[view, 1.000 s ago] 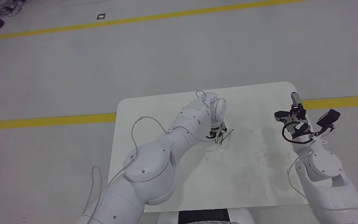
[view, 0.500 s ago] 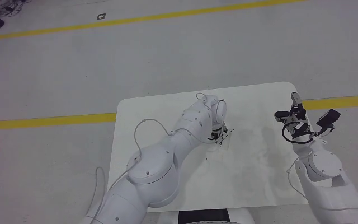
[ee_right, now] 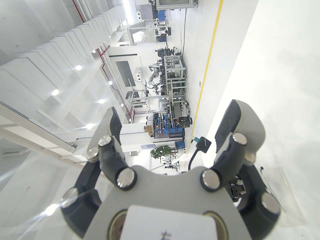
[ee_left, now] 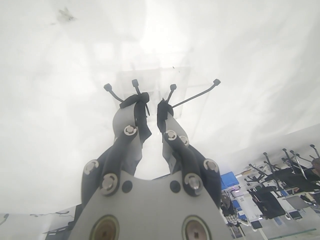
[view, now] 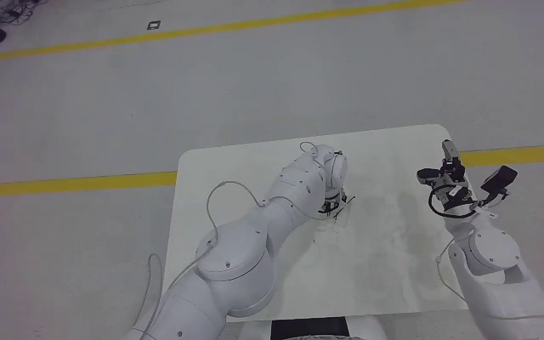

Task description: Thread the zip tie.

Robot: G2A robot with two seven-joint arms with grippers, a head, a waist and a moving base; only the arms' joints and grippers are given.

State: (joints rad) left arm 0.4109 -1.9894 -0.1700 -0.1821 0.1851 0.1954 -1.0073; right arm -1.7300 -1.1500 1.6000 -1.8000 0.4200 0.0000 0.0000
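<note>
While the right hand (ee_right: 173,113) stays spread, the barely parted left hand (ee_left: 152,102) has shifted.

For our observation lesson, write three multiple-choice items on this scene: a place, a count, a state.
1. Where are the zip ties? A at the left gripper, near the middle of the table; B at the table's right edge; C on the floor.
2. How many zip-tie heads show in the left wrist view? A two; B four; C six.
3. The right gripper's fingers are: A shut on a tie; B open, empty; C holding a cup.
1 A, they lie at that gripper mid-table; 2 B, four black heads show; 3 B, a wide gap holds nothing.
</note>
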